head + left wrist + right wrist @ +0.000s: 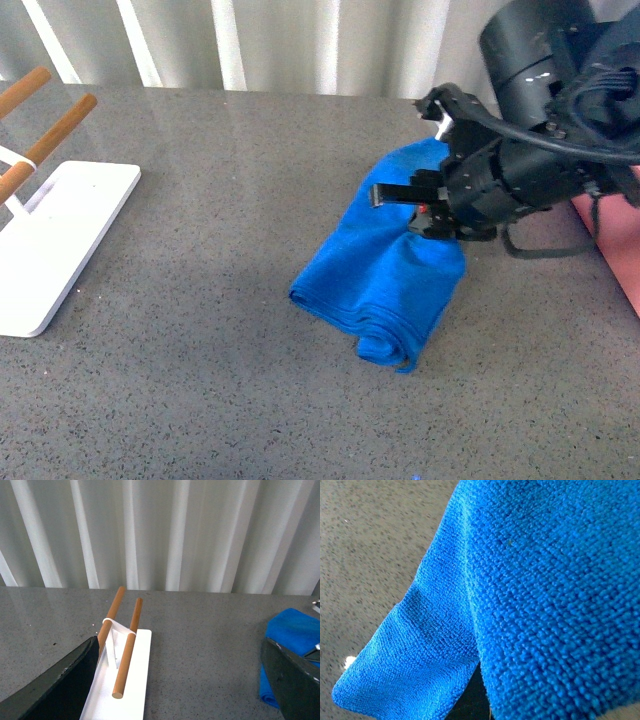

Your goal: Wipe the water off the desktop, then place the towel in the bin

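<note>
The bright blue towel (pixel 385 275) hangs bunched from my right gripper (pixel 432 212), its lower folds resting on the speckled grey desktop (pixel 200 350) right of centre. The right gripper is shut on the towel's upper edge. In the right wrist view the towel (pixel 530 595) fills almost the whole picture and hides the jaws. The bin (pixel 622 245) shows as a salmon-pink strip at the right edge, behind the right arm. My left gripper (pixel 182 680) is open and empty above the desktop, its fingers (pixel 55 685) wide apart; the towel (pixel 290 630) shows beside its far finger.
A flat white base (pixel 50 240) with wooden rods (pixel 45 130) stands at the left of the desktop; it also shows in the left wrist view (pixel 122 670). A white pleated curtain (pixel 160 530) runs behind the desktop's far edge.
</note>
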Robot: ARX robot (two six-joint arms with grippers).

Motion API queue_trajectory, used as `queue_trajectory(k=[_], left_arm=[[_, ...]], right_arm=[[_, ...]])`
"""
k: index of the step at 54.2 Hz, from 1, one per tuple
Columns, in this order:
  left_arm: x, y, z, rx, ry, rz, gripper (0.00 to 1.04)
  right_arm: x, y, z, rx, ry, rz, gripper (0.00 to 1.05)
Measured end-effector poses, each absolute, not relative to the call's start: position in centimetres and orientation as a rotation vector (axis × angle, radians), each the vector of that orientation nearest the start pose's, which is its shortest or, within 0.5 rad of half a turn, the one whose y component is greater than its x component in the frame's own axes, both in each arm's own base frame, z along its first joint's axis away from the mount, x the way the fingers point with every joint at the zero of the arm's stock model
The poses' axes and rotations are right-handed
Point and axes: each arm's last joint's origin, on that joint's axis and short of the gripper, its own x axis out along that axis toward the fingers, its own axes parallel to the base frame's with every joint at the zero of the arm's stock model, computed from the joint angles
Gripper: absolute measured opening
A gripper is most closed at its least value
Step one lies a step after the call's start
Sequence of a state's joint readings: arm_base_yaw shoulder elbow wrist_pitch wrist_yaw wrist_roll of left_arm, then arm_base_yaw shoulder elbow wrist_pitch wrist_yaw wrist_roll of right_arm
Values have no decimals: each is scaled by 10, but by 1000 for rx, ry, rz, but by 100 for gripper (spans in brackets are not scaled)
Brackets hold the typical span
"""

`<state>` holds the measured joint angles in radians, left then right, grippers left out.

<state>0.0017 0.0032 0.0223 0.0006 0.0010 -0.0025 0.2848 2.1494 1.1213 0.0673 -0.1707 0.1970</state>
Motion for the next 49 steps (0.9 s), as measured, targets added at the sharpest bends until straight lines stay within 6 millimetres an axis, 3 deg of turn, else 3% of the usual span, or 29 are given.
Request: queue_trajectory(k=[12, 16, 22, 39, 49], left_arm=[[96, 0, 171, -2, -20, 1, 98], [96, 0, 171, -2, -20, 0, 98], [96, 0, 171, -2, -20, 0, 98], [96, 0, 171, -2, -20, 1, 98], [96, 0, 171, -2, -20, 1, 98]], right_arm=[[375, 74, 77, 129, 990, 240, 4], [378, 62, 93, 126, 958, 226, 4], [382, 60, 113, 110, 914, 233, 4], [421, 68, 205, -6, 709, 220, 4], [435, 50, 269, -96, 554, 86, 4]])
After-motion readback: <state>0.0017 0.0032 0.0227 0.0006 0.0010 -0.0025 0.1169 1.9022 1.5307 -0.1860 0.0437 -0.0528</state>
